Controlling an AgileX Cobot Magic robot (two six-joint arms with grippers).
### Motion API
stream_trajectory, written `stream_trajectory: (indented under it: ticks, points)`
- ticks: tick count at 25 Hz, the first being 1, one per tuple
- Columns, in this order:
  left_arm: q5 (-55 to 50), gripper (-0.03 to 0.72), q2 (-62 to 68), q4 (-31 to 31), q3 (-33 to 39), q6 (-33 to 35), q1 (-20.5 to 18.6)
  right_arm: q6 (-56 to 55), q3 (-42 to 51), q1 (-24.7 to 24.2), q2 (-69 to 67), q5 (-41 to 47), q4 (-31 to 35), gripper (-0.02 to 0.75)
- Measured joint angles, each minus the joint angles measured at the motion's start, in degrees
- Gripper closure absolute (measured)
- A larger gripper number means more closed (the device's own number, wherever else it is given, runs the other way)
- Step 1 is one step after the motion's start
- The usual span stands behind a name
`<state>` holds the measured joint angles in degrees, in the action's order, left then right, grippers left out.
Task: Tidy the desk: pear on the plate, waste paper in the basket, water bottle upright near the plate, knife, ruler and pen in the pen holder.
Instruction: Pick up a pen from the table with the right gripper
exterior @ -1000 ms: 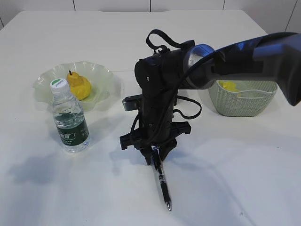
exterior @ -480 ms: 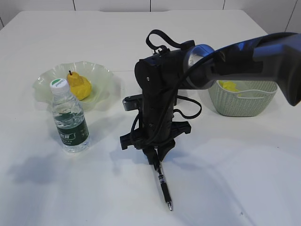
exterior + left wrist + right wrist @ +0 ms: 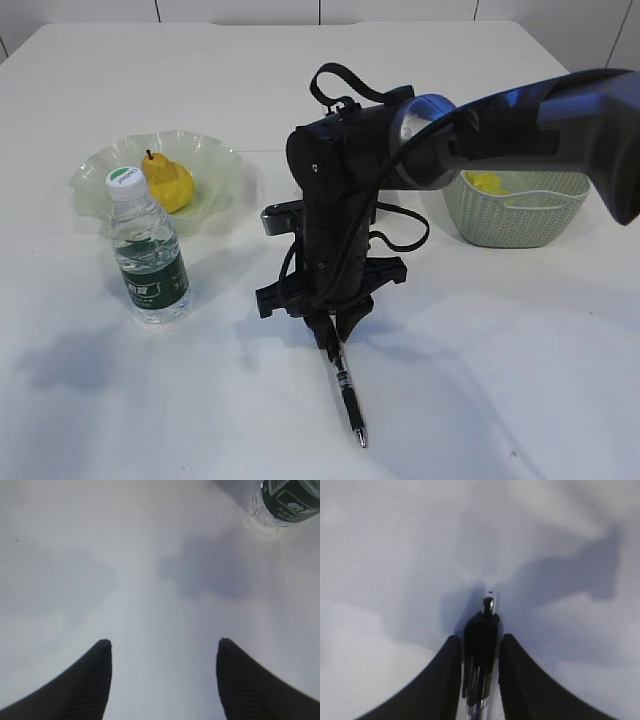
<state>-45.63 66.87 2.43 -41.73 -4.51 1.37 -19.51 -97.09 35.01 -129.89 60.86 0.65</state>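
Note:
A black pen (image 3: 347,395) lies on the white desk (image 3: 520,360) near the front, tip toward the camera. My right gripper (image 3: 330,340) points straight down over its rear end. In the right wrist view the pen (image 3: 481,640) sits between the two fingers of that gripper (image 3: 480,637), which is shut on it. The pear (image 3: 168,183) rests on the pale-green plate (image 3: 225,165). The water bottle (image 3: 147,250) stands upright just in front of the plate. My left gripper (image 3: 162,642) hangs open over bare desk, the bottle's base (image 3: 287,500) at its upper right. Knife, ruler and pen holder are out of view.
The green basket (image 3: 510,215) stands at the right behind the right arm, with something yellow (image 3: 487,183) inside it. The right arm's black wrist (image 3: 335,200) fills the middle of the exterior view and hides the desk behind it.
The right gripper's fingers have drawn in onto the pen's rear end. The pen has shifted only slightly. Bottle, pear and basket have not moved.

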Motion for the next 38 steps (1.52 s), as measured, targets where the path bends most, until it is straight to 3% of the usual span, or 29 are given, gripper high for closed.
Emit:
stream_trajectory:
  ticks: [7,12,26,38]
  points:
    - [0.00,0.223,0.00,0.00,0.00,0.00,0.00,0.00,0.00,0.00,0.00,0.00,0.00,0.546]
    - [0.00,0.223,0.00,0.00,0.00,0.00,0.00,0.00,0.00,0.00,0.00,0.00,0.00,0.625]
    - [0.00,0.223,0.00,0.00,0.00,0.00,0.00,0.33,-0.29,0.00,0.36,-0.15,-0.65,0.680]
    - [0.13,0.223,0.00,0.00,0.00,0.00,0.00,0.43,-0.29,0.00,0.94,-0.11,-1.15,0.685]
